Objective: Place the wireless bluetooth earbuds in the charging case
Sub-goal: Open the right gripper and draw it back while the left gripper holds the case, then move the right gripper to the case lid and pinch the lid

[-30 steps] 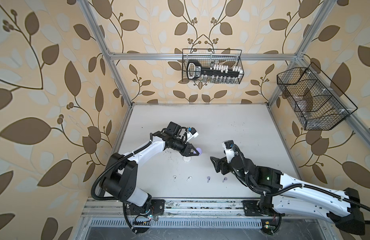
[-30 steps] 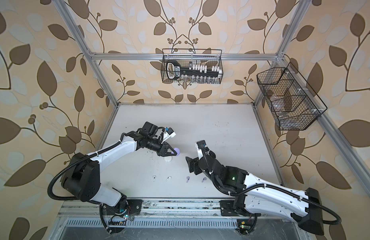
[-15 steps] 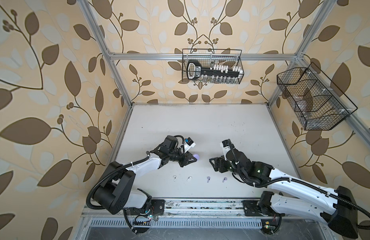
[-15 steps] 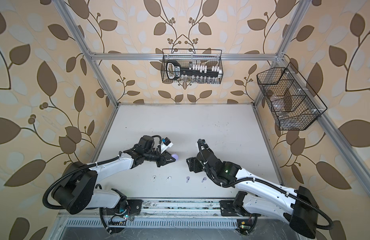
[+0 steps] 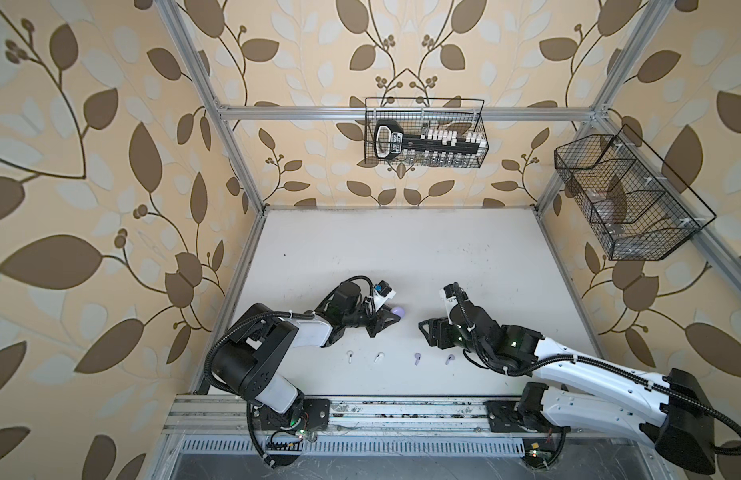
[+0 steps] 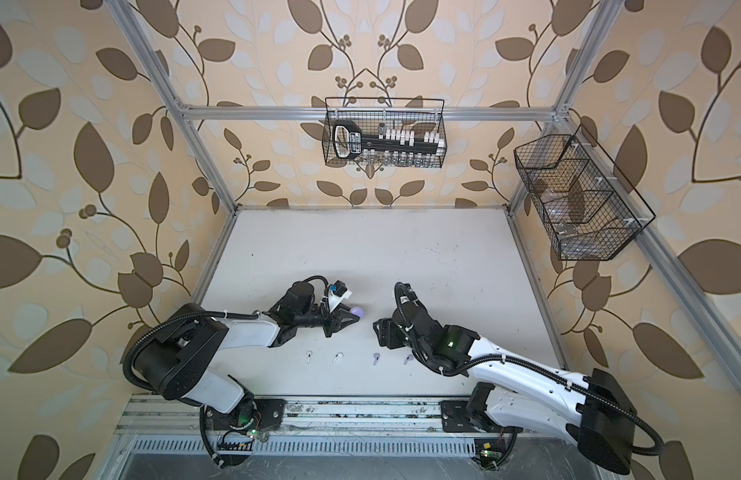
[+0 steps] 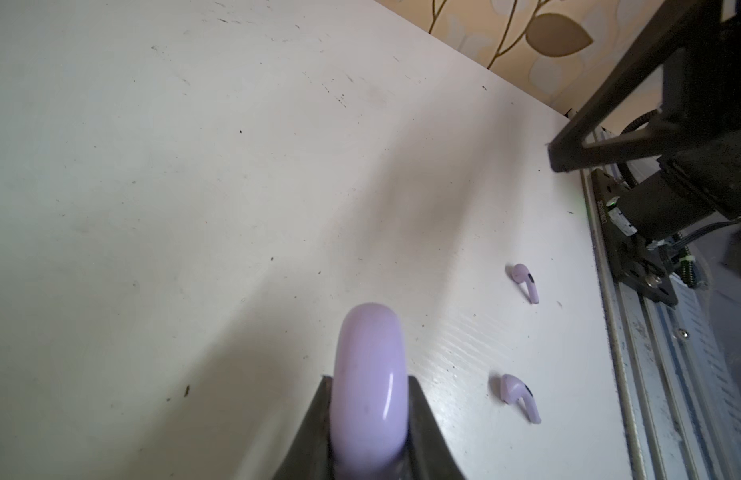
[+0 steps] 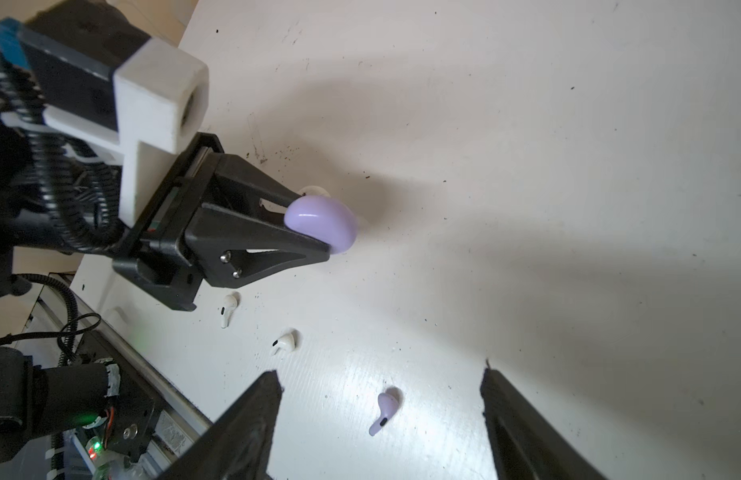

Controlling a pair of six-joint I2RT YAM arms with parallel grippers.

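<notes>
my left pincer [image 5: 392, 320] is pinching the lavender charging case [image 5: 400, 311] by its flat faces. in the left wrist view its rounded rim sticks out past both fingers. i cannot tell whether it touches the counter [image 5: 402, 249] or hangs just above it.

my right pincer [image 8: 380, 369] is spread wide with nothing between its fingers. it faces the left one across the middle of the counter, near but apart.

the four buds lie loose in a row close to the front edge of the counter, none of them in the case. the white earbuds [image 5: 378, 357] are on the left side of the row, below my left pincer, and the lavender earbuds [image 5: 417, 357] are on the right side. in the right wrist view one lavender bud shows on the counter beyond the gap between the spread fingers, untouched.
</notes>
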